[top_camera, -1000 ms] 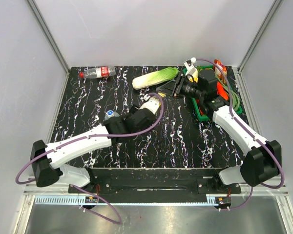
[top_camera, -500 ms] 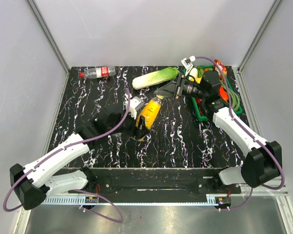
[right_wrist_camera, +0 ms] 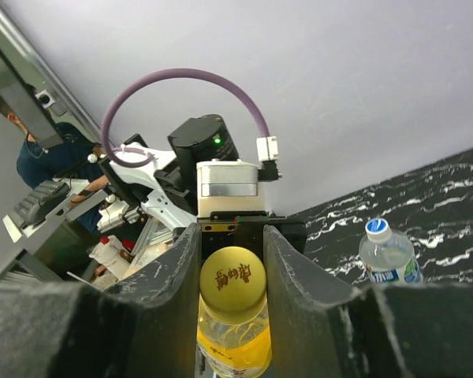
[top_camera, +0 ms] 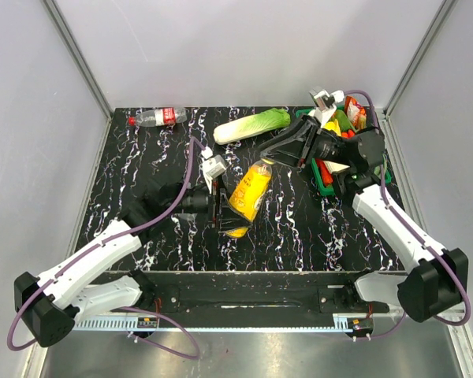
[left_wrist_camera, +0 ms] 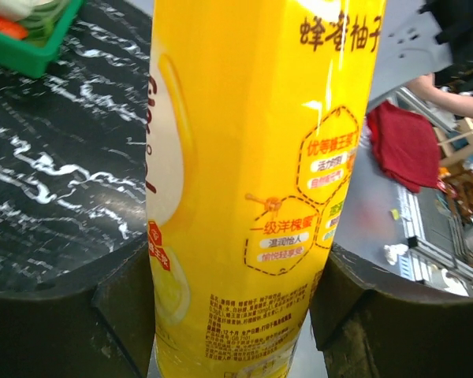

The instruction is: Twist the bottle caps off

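My left gripper [top_camera: 230, 206] is shut on the lower body of the orange-juice bottle [top_camera: 249, 193] and holds it tilted above the table's middle. The yellow label fills the left wrist view [left_wrist_camera: 252, 157] between the two fingers. My right gripper [top_camera: 273, 156] sits over the bottle's top. In the right wrist view its fingers [right_wrist_camera: 177, 268] press both sides of the yellow cap [right_wrist_camera: 232, 283]. The clear bottle with the blue-white label [right_wrist_camera: 390, 260] and white cap [right_wrist_camera: 377, 228] stands on the table beyond. The red-label bottle [top_camera: 159, 117] with its red cap [top_camera: 132, 121] lies at the far left.
A napa cabbage [top_camera: 252, 126] lies at the back centre. A green basket [top_camera: 325, 186] of vegetables sits at the back right under the right arm, and also shows in the left wrist view [left_wrist_camera: 31, 47]. Grey walls enclose the table.
My left arm has lifted the orange-juice bottle and swung it toward the table's middle. My right gripper has risen and stayed closed round the yellow cap.
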Available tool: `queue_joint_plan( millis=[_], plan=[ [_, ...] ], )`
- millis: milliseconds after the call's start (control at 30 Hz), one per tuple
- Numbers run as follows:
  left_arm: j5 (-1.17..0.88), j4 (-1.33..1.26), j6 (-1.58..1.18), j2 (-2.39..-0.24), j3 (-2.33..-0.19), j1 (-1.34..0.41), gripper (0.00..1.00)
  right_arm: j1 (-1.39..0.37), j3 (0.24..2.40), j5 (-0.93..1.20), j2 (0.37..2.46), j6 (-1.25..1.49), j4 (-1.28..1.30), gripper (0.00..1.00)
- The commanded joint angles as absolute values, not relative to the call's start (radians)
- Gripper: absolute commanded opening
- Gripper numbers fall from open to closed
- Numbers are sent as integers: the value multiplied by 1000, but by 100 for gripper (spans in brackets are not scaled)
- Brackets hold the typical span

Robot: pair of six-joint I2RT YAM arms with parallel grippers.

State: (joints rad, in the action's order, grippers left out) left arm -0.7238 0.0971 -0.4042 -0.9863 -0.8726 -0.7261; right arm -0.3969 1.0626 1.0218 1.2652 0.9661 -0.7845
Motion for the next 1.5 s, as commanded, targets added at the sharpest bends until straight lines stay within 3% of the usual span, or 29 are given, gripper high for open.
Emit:
queue_joint_plan(
  millis=[0,167,200,233,333,400,433,733,933,1467],
  plan=[
    [-876,-229,-476,-965,-902,-722,4,-408,1048,1121,1243,948,-847,0],
    [-845,-175,-446,-976,-907,-721,4,-408,1042,1089,1226,931,-805,1],
    [-838,-164,-439,-976,-905,-722,4,-408,1042,1085,1223,927,-796,7],
    [-822,-147,-428,-976,-905,-723,4,-408,1042,1075,1220,923,-790,20],
    [-789,-91,-390,-974,-904,-723,4,-408,1043,1083,1209,955,-843,72],
    [-781,-66,-370,-976,-897,-723,4,-408,1048,1071,1200,969,-856,94],
    [-776,-48,-356,-976,-900,-723,4,-408,1052,1063,1195,971,-845,98],
    [-681,103,-270,-960,-914,-722,4,-407,1060,950,1138,894,-713,100],
    [-510,228,-210,-946,-948,-726,4,-407,1097,767,1082,749,-433,100],
    [374,472,-158,-1084,-1103,-994,3,-407,1244,617,1193,686,-6,97]
  ],
)
